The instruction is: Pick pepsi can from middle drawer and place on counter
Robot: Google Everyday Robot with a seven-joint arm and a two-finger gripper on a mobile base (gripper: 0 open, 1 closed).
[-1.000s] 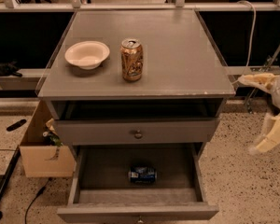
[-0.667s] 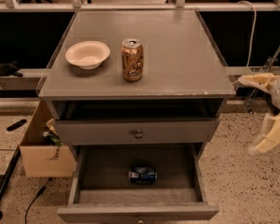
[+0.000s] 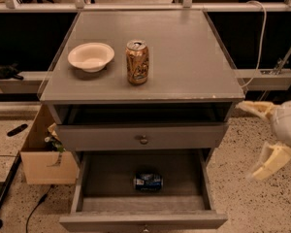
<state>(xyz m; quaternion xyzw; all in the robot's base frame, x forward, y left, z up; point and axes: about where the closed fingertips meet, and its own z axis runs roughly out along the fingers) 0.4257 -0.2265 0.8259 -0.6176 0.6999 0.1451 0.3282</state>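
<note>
The pepsi can, blue with white markings, lies on its side on the bare grey floor of the open middle drawer, near the middle. The counter is the flat grey top of the cabinet above it. My gripper hangs in the air at the right edge of the view, to the right of the cabinet and at about the height of the drawers. Its two pale fingers are spread wide apart and hold nothing. It is well away from the can.
A gold-brown can stands upright on the counter beside a white bowl. A shut grey drawer front with a round brass knob sits above the open drawer. A cardboard box stands on the floor at the left. A white cable hangs at the right.
</note>
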